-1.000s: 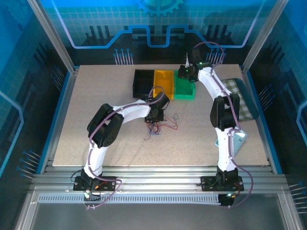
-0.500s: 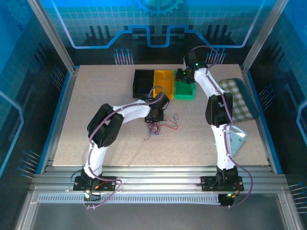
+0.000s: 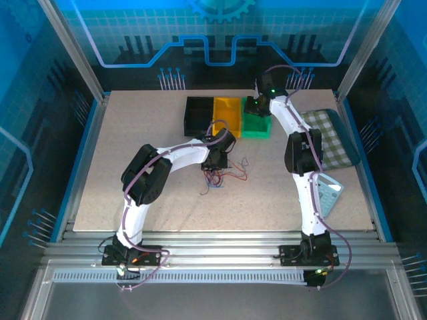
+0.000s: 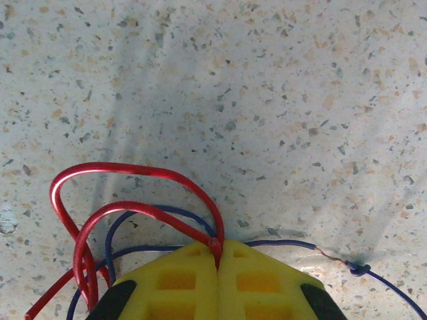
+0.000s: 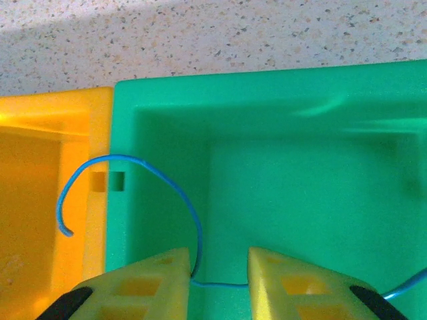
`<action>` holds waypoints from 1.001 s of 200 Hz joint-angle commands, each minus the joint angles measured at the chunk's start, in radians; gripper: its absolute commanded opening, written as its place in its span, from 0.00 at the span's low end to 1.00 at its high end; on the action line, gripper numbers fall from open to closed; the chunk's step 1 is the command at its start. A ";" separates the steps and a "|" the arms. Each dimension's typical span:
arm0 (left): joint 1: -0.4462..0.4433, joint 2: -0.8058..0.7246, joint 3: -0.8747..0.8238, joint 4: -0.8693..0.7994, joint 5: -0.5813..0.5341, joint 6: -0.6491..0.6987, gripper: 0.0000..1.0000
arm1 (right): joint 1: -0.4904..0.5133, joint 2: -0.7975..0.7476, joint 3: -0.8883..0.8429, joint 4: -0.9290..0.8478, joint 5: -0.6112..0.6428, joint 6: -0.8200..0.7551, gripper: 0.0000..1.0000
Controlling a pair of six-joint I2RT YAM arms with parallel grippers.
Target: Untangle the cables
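My left gripper (image 4: 218,257) is shut on a red cable (image 4: 133,170) just above the tabletop. The red cable loops out to the left, and a blue-purple cable (image 4: 287,244) runs under the fingertips to a small knot (image 4: 360,269). From above, the tangle of cables (image 3: 225,177) lies mid-table just in front of the left gripper (image 3: 215,167). My right gripper (image 5: 219,260) hangs over the green bin (image 5: 300,87) with its jaws apart. A thin blue cable (image 5: 180,193) spans the gap between the fingers and curls up over the wall toward the yellow bin (image 5: 40,167).
Black (image 3: 199,113), yellow (image 3: 227,117) and green (image 3: 257,128) bins stand in a row at the back of the table. A checkered cloth (image 3: 331,137) and a pale flat device (image 3: 328,193) lie along the right side.
The right arm has come down lower over the green bin. The left arm and the tangle have not moved.
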 commanded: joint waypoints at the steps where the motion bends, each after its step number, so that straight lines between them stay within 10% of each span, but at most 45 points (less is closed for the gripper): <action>1: 0.028 0.059 -0.046 -0.106 -0.074 0.001 0.00 | -0.008 0.052 0.032 0.000 -0.003 0.024 0.29; 200: 0.027 0.062 -0.032 -0.103 -0.070 0.006 0.00 | 0.014 -0.193 -0.153 0.117 0.109 0.084 0.33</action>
